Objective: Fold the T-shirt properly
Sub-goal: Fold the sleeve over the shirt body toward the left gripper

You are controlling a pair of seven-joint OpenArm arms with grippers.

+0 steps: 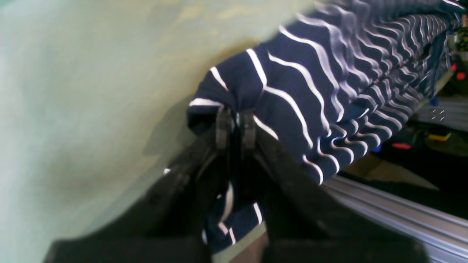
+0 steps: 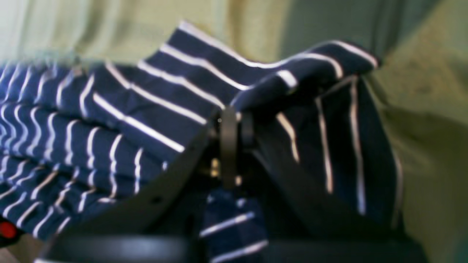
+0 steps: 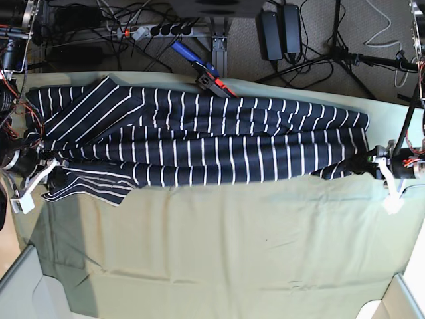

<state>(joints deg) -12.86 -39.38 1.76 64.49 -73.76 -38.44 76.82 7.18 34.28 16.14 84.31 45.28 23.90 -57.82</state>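
The navy T-shirt with thin white stripes lies stretched sideways across the far half of the table, folded lengthwise. My left gripper, at the right of the base view, is shut on the shirt's right end. In the left wrist view its fingers pinch a bunched fold of the shirt. My right gripper, at the left of the base view, is shut on the shirt's left end by a sleeve. In the right wrist view the right gripper clamps the striped fabric, which hangs slightly lifted.
A pale green cloth covers the table under the shirt. A blue and red tool lies at the table's far edge, with cables and a power strip behind it. An aluminium rail runs along the table edge.
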